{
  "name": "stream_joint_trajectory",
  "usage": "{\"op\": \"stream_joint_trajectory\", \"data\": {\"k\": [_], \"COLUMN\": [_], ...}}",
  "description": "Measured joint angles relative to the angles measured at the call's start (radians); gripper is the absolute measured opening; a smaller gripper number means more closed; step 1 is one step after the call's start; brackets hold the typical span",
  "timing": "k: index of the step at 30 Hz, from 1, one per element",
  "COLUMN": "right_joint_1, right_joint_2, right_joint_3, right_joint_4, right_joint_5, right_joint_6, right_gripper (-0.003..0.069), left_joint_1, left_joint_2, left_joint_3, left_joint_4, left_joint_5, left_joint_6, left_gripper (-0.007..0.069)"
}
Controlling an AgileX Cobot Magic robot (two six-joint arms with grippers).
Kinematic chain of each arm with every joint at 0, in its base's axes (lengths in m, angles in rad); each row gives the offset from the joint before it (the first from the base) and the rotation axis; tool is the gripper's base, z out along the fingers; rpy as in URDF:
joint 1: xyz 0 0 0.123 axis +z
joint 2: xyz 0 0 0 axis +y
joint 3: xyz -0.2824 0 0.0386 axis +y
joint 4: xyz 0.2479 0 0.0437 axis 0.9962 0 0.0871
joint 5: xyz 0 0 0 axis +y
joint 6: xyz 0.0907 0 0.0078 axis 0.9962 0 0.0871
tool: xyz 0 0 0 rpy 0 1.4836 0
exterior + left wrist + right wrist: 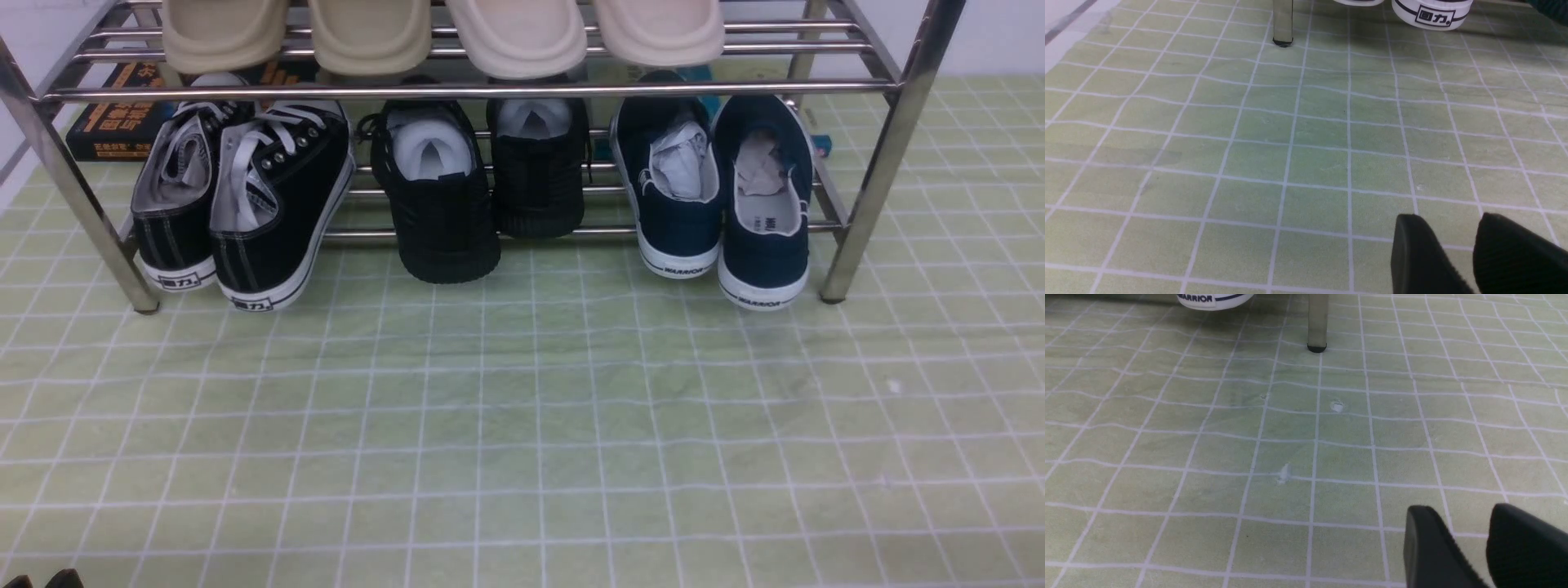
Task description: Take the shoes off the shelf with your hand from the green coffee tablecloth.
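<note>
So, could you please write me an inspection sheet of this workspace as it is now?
Surface: green checked tablecloth, slightly wrinkled, with a few white specks.
Job's things: navy slip-ons on the lower tier of the steel shelf, rightmost pair, heels toward the robot.
Clutter: black lace-up sneakers and black knit shoes on the same tier; beige slippers on the upper tier; book behind the shelf.
Grippers: left gripper and right gripper both open, empty, low over the cloth.
Cables: nothing seen.
Surroundings: pale wall behind.

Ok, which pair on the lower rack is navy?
The rightmost pair, slip-ons with white WARRIOR soles; the middle pair and laced left pair are black.
</note>
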Motion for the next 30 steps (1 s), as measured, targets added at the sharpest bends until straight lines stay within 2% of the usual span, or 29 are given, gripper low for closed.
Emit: {"op": "stream_joint_trajectory", "data": {"k": [22, 25, 30], "right_joint_1": [0.0, 0.0, 0.0], "right_joint_2": [0.0, 0.0, 0.0], "right_joint_3": [0.0, 0.003, 0.01], "right_joint_4": [0.011, 0.153, 0.473], "right_joint_5": [-0.002, -0.03, -0.051], "right_joint_6": [0.003, 0.052, 0.177], "right_gripper": [0.0237, 0.0237, 0.0237], "left_joint_1": [0.0, 0.0, 0.0], "left_joint_2": [0.0, 0.0, 0.0], "left_joint_3": [0.0, 0.0, 0.0], "left_joint_4": [0.0, 0.0, 0.0], "left_joint_5": [0.0, 0.0, 0.0], "left_joint_6": [0.0, 0.0, 0.0], "left_gripper": [0.0242, 0.0242, 0.0242]}}
